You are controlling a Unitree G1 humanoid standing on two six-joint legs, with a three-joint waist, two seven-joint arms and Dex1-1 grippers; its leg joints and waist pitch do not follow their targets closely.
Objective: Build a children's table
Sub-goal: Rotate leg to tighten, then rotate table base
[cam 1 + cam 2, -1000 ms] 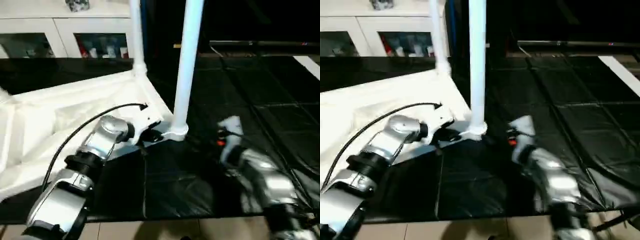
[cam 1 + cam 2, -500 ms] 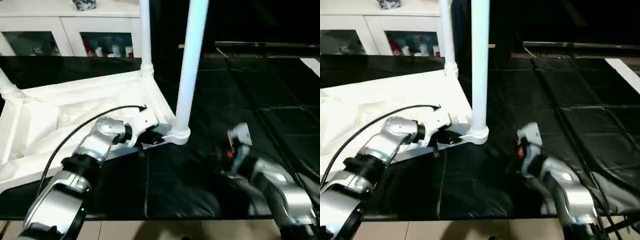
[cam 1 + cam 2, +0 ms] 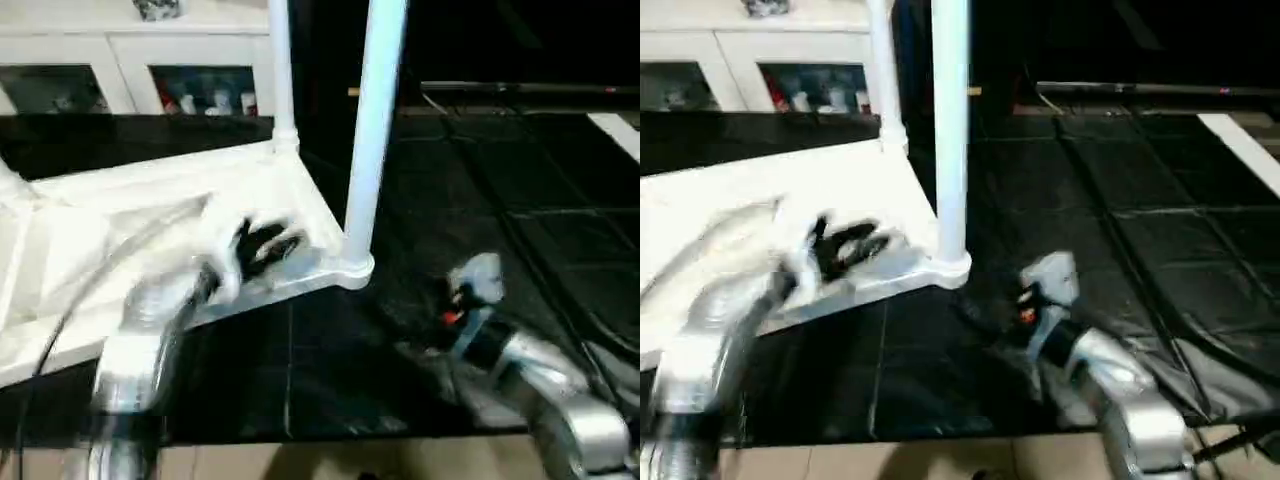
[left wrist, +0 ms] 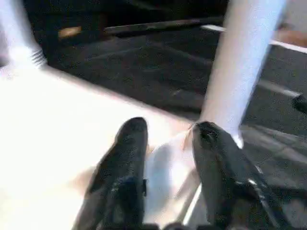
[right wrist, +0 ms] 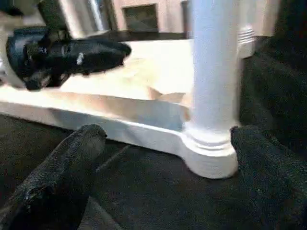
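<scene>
- A white cabinet (image 3: 120, 55) with glass doors stands along the far wall, small colourful items blurred behind the panes.
- A small object (image 3: 158, 9) rests on the cabinet's top; what it is cannot be made out.
- A black sheet (image 3: 480, 200), creased in squares, covers the work area.
- Pale flooring (image 3: 330, 457) borders the sheet's near edge.
</scene>
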